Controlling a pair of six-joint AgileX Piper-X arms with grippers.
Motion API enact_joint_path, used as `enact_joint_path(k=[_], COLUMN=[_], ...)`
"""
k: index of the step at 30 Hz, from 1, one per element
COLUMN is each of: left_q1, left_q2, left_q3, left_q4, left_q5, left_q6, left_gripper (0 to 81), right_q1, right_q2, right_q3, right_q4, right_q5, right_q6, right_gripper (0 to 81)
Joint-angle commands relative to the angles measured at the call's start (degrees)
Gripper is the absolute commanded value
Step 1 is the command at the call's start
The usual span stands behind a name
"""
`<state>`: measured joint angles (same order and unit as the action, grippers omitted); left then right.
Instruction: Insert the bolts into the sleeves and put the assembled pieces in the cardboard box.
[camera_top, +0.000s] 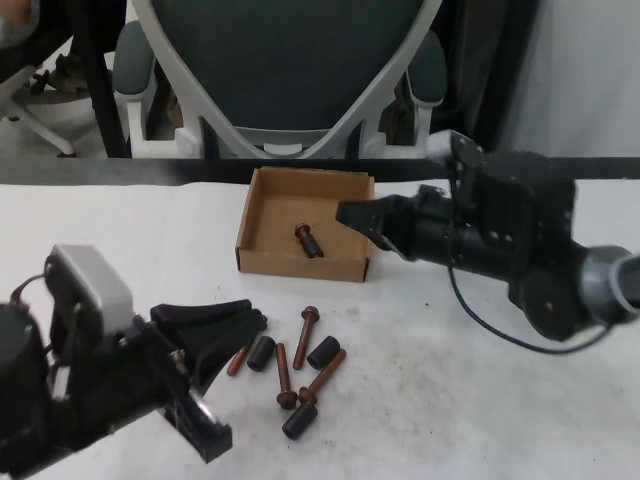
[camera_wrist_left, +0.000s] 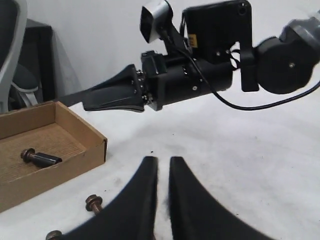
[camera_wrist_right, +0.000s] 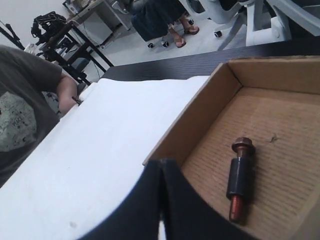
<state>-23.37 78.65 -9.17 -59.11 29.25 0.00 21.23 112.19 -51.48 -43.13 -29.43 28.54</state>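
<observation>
The cardboard box (camera_top: 262, 218) stands at the bench's far middle. Inside it lies one assembled piece (camera_top: 308, 240), a copper bolt in a black sleeve (camera_wrist_right: 239, 179). My right gripper (camera_top: 343, 212) hovers at the box's right wall, shut and empty (camera_wrist_right: 161, 163). In front of the box lie several loose bolts (camera_top: 306, 336) and three black sleeves (camera_top: 261, 352). My left gripper (camera_top: 257, 319) sits just left of that pile, well above the cloth, fingers together with nothing between them (camera_wrist_left: 163, 161). The left wrist view shows the box (camera_wrist_left: 85, 150) and two bolt heads (camera_wrist_left: 93, 202).
White cloth covers the bench (camera_top: 470, 400). A dark strip (camera_top: 120, 170) runs along the far edge, with an office chair (camera_top: 290, 60) behind it. The right arm's cable (camera_top: 500, 335) droops over the cloth on the right.
</observation>
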Motion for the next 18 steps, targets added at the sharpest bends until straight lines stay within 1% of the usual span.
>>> enact_joint_path(k=[1,4,7,10,13,18], left_q1=[-0.2,-0.2,-0.2,-0.2,0.0,0.1], left_q2=[-0.2,-0.2,-0.2,-0.2,-0.2,-0.2], left_q3=[2.6,4.7,5.7,6.2,6.2,6.2], left_q4=[-6.8,-9.8,-9.7,-9.1,-5.7,1.8], left_q5=[-2.1,-3.7,-4.7,-4.8,-4.8,-6.3], left_q6=[-0.5,-4.1,-9.7,-16.7,-22.5,-28.1], left_gripper=[8.3,8.3,8.3,5.5,0.3,0.8], right_q1=[0.4,1.5,3.5,6.4,9.3,14.2], right_q2=[-3.0,-6.4,-10.1,-13.8,-17.6,-23.4], right_q3=[2.9,7.8,12.2,16.1,19.1,22.7], right_q4=[-3.4,-5.6,-6.0,-6.0,-5.6,0.1], right_q5=[1.6,3.6,6.5,8.8,11.2,15.3], right_q6=[-0.7,-2.8,-4.5,-5.8,-6.1,-7.9], right_gripper=[0.2,0.2,0.2,0.2,0.2,0.2])
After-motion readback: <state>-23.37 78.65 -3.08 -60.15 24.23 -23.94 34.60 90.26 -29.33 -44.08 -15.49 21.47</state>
